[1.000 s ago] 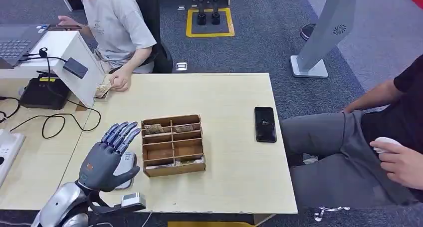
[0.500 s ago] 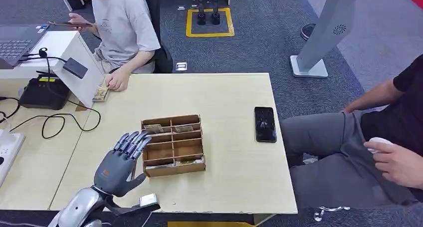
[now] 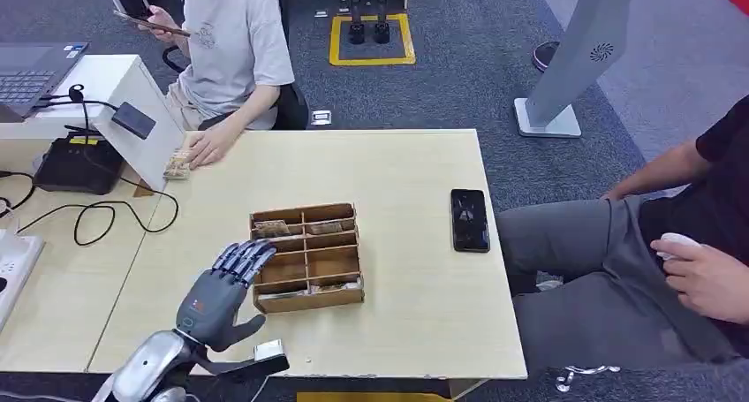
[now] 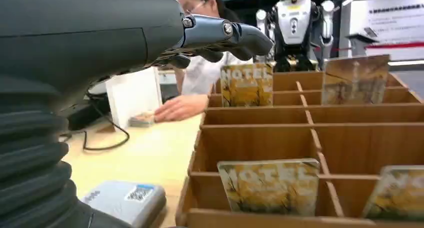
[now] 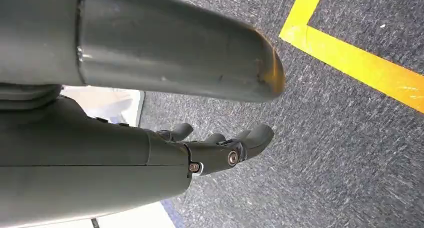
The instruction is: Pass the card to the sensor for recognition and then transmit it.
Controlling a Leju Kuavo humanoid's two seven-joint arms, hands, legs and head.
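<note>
Your left hand (image 3: pixel 216 298) empty, fingers spread, tips over left edge of card box (image 3: pixel 306 256); right hand (image 5: pixel 150 153) hangs empty, fingers loosely apart.

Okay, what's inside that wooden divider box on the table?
The wooden box holds cards printed "HOTEL", standing in its near and far compartments; the middle rows look empty. The left hand reaches over its left edge, hiding part of that side.

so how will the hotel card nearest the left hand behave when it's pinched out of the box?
Card looks thin, flat and glossy: probably stiff, light, maybe slippery. It leans in a slot of the wooden box, so it may tip when the left hand nudges it.
</note>
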